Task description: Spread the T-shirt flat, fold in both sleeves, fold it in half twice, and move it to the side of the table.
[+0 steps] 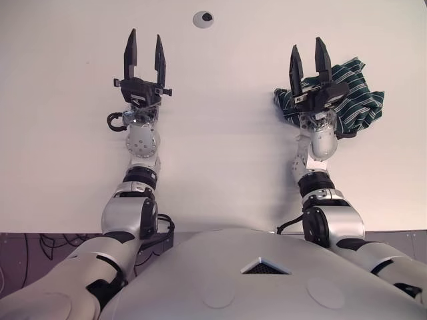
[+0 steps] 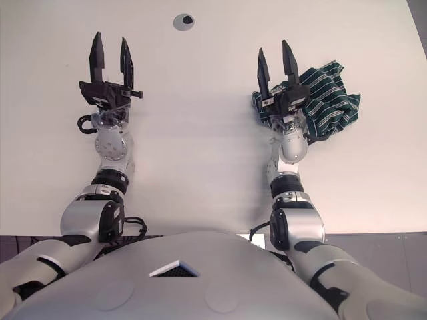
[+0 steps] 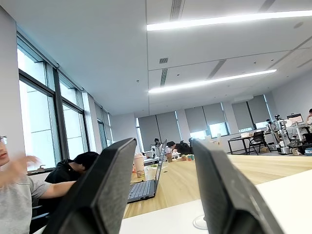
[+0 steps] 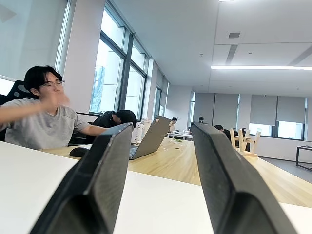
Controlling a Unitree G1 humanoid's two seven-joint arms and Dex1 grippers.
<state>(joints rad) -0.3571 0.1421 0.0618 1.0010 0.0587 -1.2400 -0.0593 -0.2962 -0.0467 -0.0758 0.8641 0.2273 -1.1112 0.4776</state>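
I took the round cable grommet (image 1: 203, 19), set in the white table (image 1: 220, 147) near its far edge, as my reference for all positions. The T-shirt (image 1: 360, 100), dark green with thin white stripes, lay in a crumpled heap to the right of the grommet and nearer to the robot, with no sleeve or hem laid out flat. The right gripper (image 1: 307, 45) stood to the right of the grommet, its body over the side of the heap that faced the grommet, and its fingers pointed toward the far edge of the table. I read those fingers as spread apart with nothing between them, and the right wrist view showed bare table top in the gap, with a wooden desk and the office beyond. I could not determine whether the underside of that gripper touched the cloth. The left gripper (image 1: 145, 37) stood to the left of the grommet and slightly nearer to the robot, well apart from the T-shirt. Its two fingers were likewise parted and empty, pointing toward the far edge above bare table. In the left wrist view, an open laptop (image 3: 146, 185) stood on a wooden desk (image 3: 195, 178) beyond the grommet.
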